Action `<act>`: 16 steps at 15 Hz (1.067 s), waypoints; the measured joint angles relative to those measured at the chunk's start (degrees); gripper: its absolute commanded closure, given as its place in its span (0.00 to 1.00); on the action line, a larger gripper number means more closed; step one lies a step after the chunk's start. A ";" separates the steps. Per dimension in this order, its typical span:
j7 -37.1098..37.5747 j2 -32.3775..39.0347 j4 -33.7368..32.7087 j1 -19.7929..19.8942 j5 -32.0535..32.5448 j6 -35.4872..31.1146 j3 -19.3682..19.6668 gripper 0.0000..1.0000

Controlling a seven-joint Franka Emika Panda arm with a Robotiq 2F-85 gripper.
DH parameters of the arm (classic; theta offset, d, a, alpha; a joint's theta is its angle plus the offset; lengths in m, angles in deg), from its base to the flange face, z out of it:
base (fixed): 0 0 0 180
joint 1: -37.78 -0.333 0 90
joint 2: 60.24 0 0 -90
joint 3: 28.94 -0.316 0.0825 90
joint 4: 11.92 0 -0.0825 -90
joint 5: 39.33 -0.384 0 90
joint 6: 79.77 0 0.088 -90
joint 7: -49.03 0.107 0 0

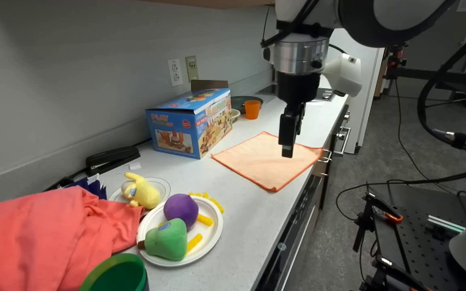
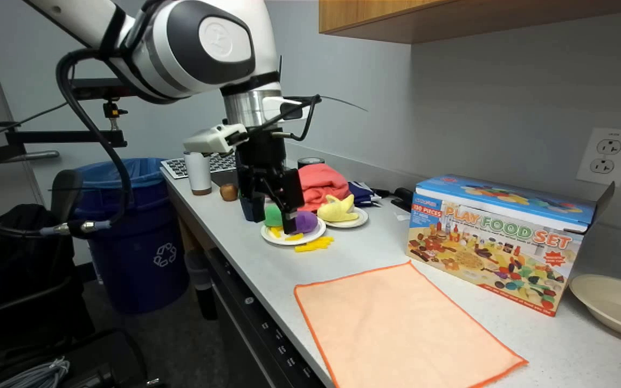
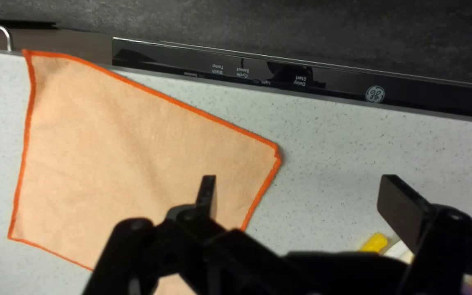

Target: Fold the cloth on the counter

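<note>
Counter (image 1: 245, 226): bright; palest far off in an exterior view;
Cloth (image 3: 137, 159): faint shaded streaks;
Wall (image 2: 494, 108): shaded beneath the cabinet (image 2: 429, 24);
Floor (image 1: 350, 169): dim;
Gripper (image 3: 299, 178): near-black; nearest parts slightly blurred

— A kitchen?
— Yes: in an exterior view, a wooden wall cabinet (image 1: 212, 3) at twelve o'clock and a GE dishwasher panel (image 1: 287, 241) at five.
— The perforated robot platform (image 1: 423, 242), at four, looks lab-like.
</note>
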 measured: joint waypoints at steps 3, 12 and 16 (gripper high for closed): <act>0.00 5.03 -1.28 -0.01 -0.71 -4.68 0.13 0.00; 0.00 12.86 -5.57 -0.02 -0.81 -7.41 0.26 0.00; 0.08 13.09 -4.88 -0.02 -0.78 -7.35 0.32 0.00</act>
